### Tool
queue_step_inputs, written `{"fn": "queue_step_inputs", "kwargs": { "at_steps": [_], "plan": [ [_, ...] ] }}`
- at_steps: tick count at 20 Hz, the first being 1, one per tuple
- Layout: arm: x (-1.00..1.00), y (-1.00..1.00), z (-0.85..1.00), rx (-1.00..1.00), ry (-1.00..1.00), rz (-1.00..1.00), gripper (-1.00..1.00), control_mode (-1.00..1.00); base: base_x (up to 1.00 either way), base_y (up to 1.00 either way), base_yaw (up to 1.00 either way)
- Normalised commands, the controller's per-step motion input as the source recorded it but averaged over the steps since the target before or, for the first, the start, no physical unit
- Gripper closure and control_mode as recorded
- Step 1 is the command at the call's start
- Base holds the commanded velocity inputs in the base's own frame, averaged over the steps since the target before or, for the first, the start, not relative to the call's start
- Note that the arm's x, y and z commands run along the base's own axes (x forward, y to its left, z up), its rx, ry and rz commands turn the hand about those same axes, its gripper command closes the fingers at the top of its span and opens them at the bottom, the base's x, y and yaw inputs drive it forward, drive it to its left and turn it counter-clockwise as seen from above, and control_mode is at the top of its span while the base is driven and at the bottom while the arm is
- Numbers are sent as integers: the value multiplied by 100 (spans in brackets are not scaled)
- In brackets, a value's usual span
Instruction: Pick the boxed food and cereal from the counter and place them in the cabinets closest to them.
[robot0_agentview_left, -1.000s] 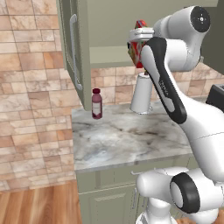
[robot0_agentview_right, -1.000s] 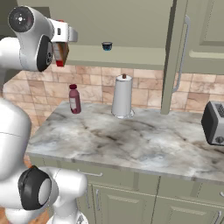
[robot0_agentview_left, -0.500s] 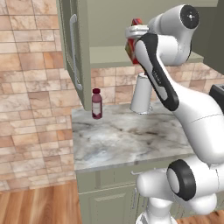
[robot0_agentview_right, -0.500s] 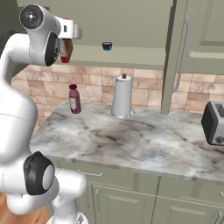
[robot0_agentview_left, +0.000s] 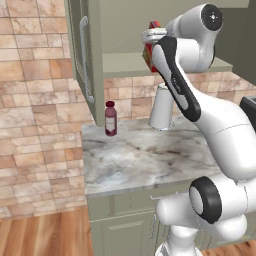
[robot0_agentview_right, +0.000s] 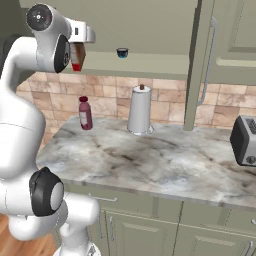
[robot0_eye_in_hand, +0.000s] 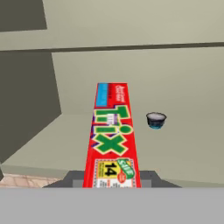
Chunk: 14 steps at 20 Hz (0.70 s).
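Note:
My gripper is shut on the cereal, a red box with green letters, and the dark fingertips sit on either side of its lower end. The box is held up at the front of the open olive-green cabinets, just above the shelf edge. From the left base the cereal shows under the gripper; from the right base the cereal hangs below the gripper at the cabinets. The boxed food is out of view.
A small dark bowl sits on the shelf to the right of the box. On the marble counter stand a dark red bottle, a paper towel roll and a toaster. Open cabinet doors flank the opening.
The arm's upper links have risen and straightened, carrying the held cereal a little closer to the cabinet shelf. The things on the counter have not moved.

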Motion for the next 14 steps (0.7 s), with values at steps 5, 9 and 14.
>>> {"fn": "queue_step_inputs", "kwargs": {
  "at_steps": [5, 9, 14],
  "plan": [
    [4, 0, -7, 0, 0, 0, 100, -100, 0, 0, 0],
    [8, 0, -9, -1, 0, 0, 100, -100, 0, 0, 0],
    [30, 0, -2, -1, 0, -1, 100, -100, 0, 0, 0]
  ]
}}
